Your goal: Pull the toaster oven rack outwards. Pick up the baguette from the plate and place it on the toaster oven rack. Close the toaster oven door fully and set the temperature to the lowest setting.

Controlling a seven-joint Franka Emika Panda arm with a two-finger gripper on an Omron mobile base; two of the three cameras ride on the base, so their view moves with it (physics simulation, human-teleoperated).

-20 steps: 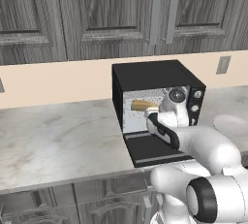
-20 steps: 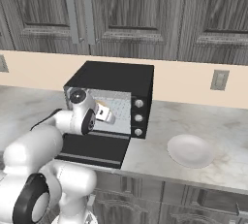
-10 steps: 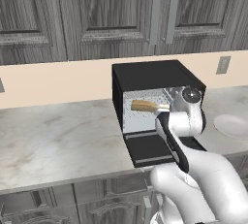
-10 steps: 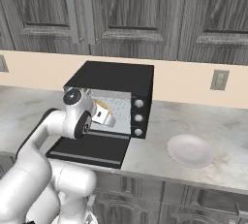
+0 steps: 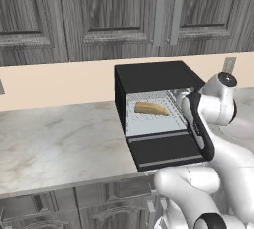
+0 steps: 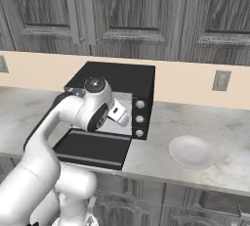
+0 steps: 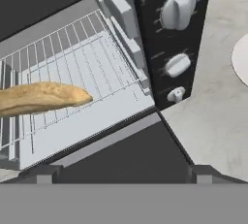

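Observation:
The black toaster oven stands on the counter with its door dropped flat toward me. The tan baguette lies on the wire rack in the cavity, apart from my fingers. My gripper hovers above the open door, just outside the cavity's right side; it is open and holds nothing. Three knobs run down the panel to the right of the cavity. The pale plate sits bare on the counter right of the oven.
Marble counter stretches left of the oven. Dark wall cabinets hang above, and an outlet sits on the backsplash. My arm's elbow stands by the oven's right side, covering the knobs in the left base view.
My hand has drawn back from the cavity and shifted right toward the knob panel, with the elbow rising. The baguette stays on the rack.

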